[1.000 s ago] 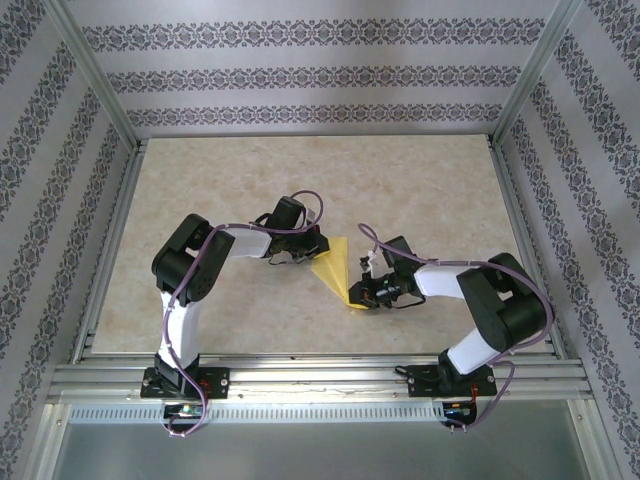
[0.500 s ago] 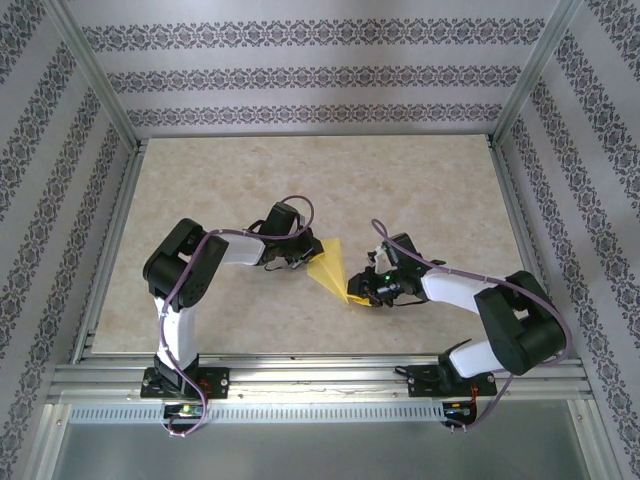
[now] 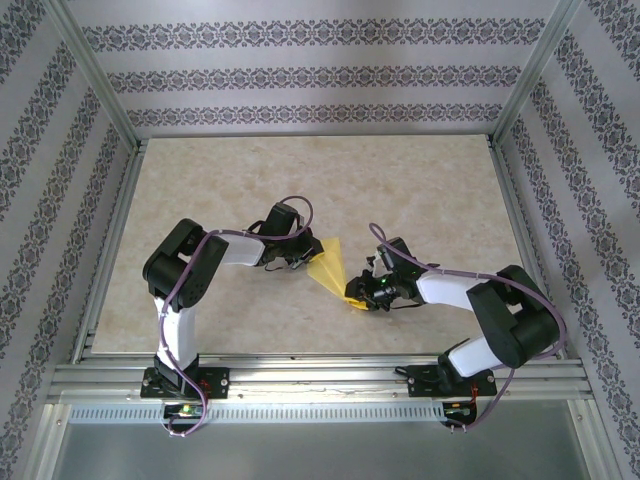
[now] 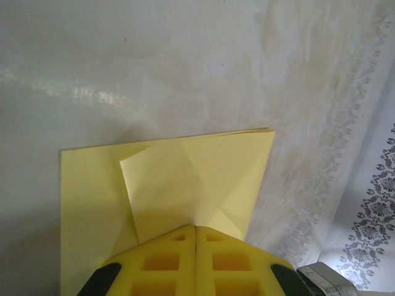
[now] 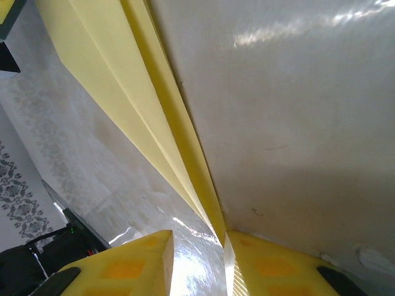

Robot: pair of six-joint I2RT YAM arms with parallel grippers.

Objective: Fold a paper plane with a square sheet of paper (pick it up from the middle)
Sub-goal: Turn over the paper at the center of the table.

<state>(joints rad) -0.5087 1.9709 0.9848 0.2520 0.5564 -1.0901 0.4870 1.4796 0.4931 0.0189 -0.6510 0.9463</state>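
— Location of the paper plane [image 3: 333, 268]?
— Centre of the overhead frame, on the table [image 3: 420, 190], folds visible.
— Left gripper [image 3: 305, 258]?
— At the paper's upper-left edge. Its pads [image 4: 179, 280] are pressed together on the sheet.
— Right gripper [image 3: 362, 293]?
— At the lower tip. Narrow gap; the tip lies against one finger [image 5: 278, 265].

We see the left gripper [image 4: 196, 231], yellow fingers [image 4: 162, 264] closed together at the near edge of the folded paper plane [image 4: 185, 176], which lies flat on the pale marbled table [image 4: 154, 61].
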